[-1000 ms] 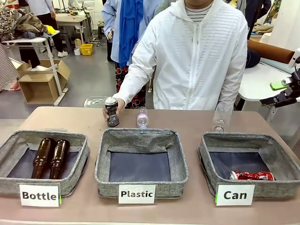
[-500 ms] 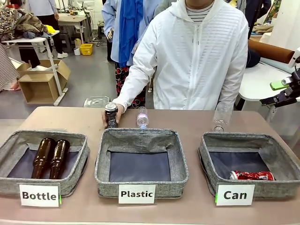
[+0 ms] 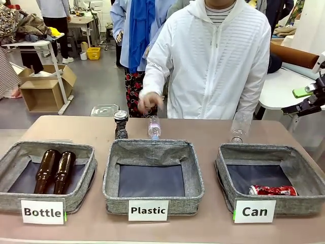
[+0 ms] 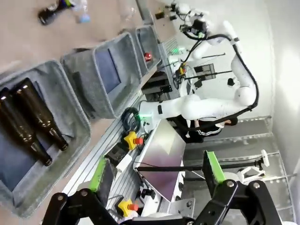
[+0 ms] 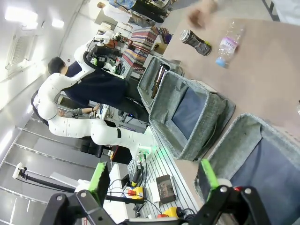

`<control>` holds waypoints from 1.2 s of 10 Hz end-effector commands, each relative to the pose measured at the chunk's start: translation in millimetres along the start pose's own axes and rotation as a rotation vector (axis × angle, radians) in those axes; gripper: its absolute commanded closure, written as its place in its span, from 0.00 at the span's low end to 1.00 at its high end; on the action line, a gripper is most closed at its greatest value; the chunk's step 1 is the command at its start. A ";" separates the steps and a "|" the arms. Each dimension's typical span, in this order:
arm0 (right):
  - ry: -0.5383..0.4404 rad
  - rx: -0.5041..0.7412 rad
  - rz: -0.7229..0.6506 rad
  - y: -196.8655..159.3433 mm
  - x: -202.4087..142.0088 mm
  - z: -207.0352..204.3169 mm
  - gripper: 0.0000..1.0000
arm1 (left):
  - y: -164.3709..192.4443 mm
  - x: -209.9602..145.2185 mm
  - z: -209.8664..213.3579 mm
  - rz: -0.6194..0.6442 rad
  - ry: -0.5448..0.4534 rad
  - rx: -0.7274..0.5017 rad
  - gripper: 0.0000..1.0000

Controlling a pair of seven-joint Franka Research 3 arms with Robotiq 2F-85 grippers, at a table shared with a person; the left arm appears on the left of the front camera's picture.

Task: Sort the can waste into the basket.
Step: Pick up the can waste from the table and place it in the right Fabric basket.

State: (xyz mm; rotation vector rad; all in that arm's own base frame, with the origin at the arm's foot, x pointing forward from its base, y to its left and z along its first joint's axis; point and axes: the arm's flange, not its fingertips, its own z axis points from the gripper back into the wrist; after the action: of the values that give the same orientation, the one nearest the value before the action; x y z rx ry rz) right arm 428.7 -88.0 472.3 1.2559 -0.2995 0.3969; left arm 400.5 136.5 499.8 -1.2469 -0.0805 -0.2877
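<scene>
The red crushed metal can (image 3: 272,190) was seen lying in the near middle part of the grey fabric basket labelled "Can" (image 3: 223,173), its lower edge hidden by the front wall. The dark crushed can with silver ends (image 3: 121,124) stood upright on the table (image 3: 66,127), just behind the far left corner of the grey basket labelled "Plastic" (image 3: 152,150). The person's hand (image 3: 150,101) was blurred above the table, apart from that can. A small clear plastic bottle (image 3: 154,127) was set just beside it. A second clear bottle (image 3: 238,129) (barely made out against the white jacket) lay behind the "Can" basket. Two brown glass bottles (image 3: 53,170) lay in the grey basket labelled "Bottle" (image 3: 51,147). The right gripper (image 5: 151,168) and the left gripper (image 4: 154,166) were both spread wide, with nothing held between the fingers.
</scene>
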 end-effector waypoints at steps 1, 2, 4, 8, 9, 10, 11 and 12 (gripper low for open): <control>0.003 -0.006 0.019 1.3 -0.9 1.9 0.00 | 1.1 7.7 -0.8 0.033 0.051 0.013 0.00; 0.003 -0.006 0.019 1.3 -0.9 1.9 0.00 | 1.3 6.6 -1.0 0.033 0.051 0.015 0.00; 0.003 -0.006 0.019 1.3 -0.9 1.9 0.00 | 4.9 7.0 -3.6 -0.020 0.003 0.044 0.00; 0.003 -0.006 0.019 1.3 -0.9 1.9 0.00 | 30.9 59.2 -100.9 -0.557 -0.131 0.466 0.00; 0.003 -0.006 0.019 1.3 -0.9 1.9 0.00 | 42.1 72.5 -118.6 -0.658 -0.146 0.491 0.00; 0.003 -0.006 0.019 1.3 -0.9 1.9 0.00 | 53.1 86.4 -129.3 -0.728 -0.168 0.458 0.00; 0.003 -0.006 0.019 1.3 -0.9 1.9 0.00 | 62.3 96.4 -134.0 -0.744 -0.208 0.433 0.00; 0.003 -0.006 0.019 1.3 -0.9 1.9 0.00 | 66.2 101.6 -134.4 -0.670 -0.212 0.422 0.00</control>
State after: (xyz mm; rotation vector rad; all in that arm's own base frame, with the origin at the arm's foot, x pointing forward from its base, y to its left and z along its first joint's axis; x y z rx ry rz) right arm 428.6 -88.0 472.3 1.2558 -0.2996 0.3969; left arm 494.9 0.8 419.6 -0.7322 -0.7059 -0.7042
